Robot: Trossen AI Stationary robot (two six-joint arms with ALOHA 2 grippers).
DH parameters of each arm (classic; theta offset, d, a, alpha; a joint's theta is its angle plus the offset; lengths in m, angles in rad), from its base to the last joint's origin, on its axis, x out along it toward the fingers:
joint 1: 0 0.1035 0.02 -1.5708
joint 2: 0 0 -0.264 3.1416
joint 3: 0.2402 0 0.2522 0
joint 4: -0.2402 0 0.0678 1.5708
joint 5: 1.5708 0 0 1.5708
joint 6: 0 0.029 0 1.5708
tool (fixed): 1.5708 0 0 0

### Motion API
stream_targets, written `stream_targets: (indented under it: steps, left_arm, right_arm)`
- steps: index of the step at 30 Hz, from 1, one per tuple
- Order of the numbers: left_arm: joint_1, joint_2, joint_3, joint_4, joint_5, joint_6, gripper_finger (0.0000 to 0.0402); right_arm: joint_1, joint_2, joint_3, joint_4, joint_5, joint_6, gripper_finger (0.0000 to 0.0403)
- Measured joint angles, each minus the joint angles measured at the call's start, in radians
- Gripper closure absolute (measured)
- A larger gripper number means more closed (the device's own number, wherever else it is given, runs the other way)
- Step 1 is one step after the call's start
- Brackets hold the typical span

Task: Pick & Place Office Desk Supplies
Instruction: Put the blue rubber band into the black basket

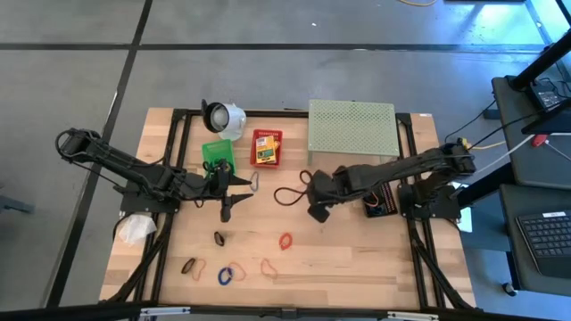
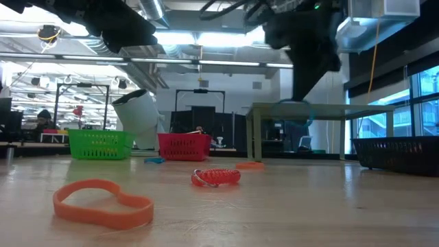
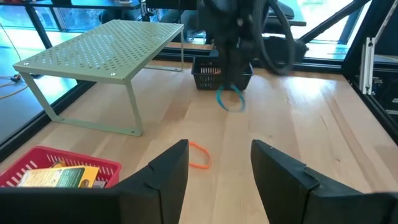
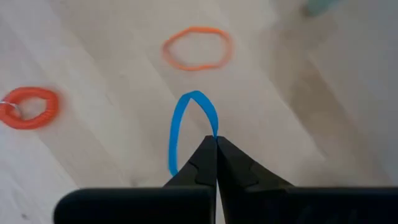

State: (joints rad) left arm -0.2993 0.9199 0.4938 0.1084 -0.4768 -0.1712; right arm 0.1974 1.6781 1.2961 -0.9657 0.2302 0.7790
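While my right fingers [image 4: 216,142] are pressed together on a blue rubber band [image 4: 186,124], that loop hangs from them above the pale wooden surface [image 1: 357,259], near its middle, in front of the pale green perforated shelf [image 1: 351,126]. Below it lie an orange band [image 4: 197,47] and a coiled red band [image 4: 28,107], apart from each other. My left fingers [image 3: 219,177] are spread with nothing between them, held over the surface beside the green basket [image 1: 217,152] and the red basket [image 1: 267,147], which holds a yellow-and-green crayon box [image 3: 62,176]. A white round object [image 1: 223,117] stands behind the green basket. More bands lie scattered toward the front edge: a dark one [image 1: 219,237], a red one [image 1: 285,240], a blue one [image 1: 225,275] and an orange one [image 1: 268,266]. A black basket [image 1: 382,202] sits under my right arm. Beyond the surface the room is a workshop with ceiling lights, ducts, metal frames and large windows [image 2: 422,103].
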Motion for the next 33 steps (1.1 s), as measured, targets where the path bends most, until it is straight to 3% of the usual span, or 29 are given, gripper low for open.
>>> stream_targets:
  steps: [13, 22, 33]
  left_arm:
    - [0.000, 0.000, 0.000, 0.018, -0.002, -0.025, 0.0233]
    - [0.000, 0.000, 0.000, 0.059, -0.002, -0.026, 0.0233]
    - [0.000, 0.000, 0.001, 0.106, -0.001, -0.028, 0.0233]
  right_arm:
    - [0.022, -0.278, -0.026, -0.261, 0.158, 0.143, 0.0403]
    - [0.029, -0.537, -0.293, -0.197, 0.182, 0.327, 0.0403]
    - [0.057, -0.726, -0.591, -0.117, 0.145, 0.544, 0.0403]
